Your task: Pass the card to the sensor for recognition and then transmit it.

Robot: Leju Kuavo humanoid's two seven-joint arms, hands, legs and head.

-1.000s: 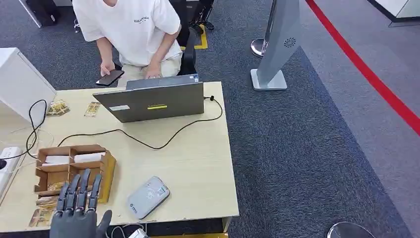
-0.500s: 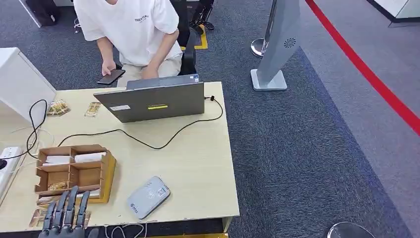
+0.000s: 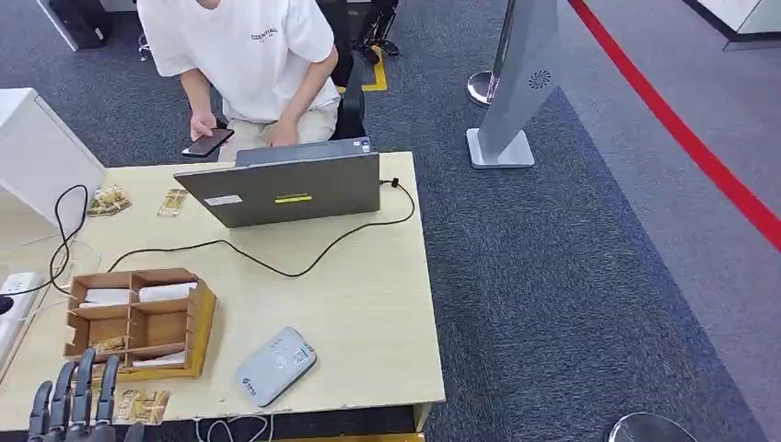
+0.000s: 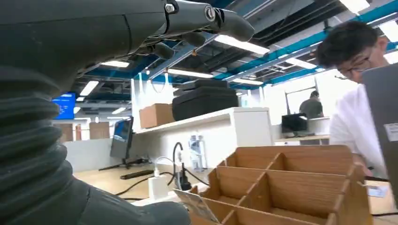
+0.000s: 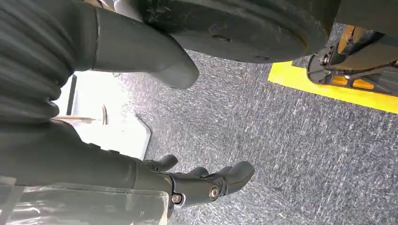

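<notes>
Head view. We log the left hand [image 3: 69, 405] at seven o'clock above the table [image 3: 368, 304], fingers extended, slightly apart, holding nothing. One card [image 3: 140, 404] lies flat just beside it, off the near edge of the wooden organizer [image 3: 138, 320]. The sensor [image 3: 274, 365], a grey pad, sits at six o'clock, near the front edge. A person sits behind the laptop [image 3: 290, 189] at twelve o'clock.

Left wrist view. We note the fingers [image 4: 206, 18] straight above the organizer, with a card corner [image 4: 197, 205] beneath. We judge the card light, thin, slick and slightly flexible; best pinched by an edge.

Right wrist view. The right hand [image 5: 202, 180] hangs over carpet, fingers extended, empty.
</notes>
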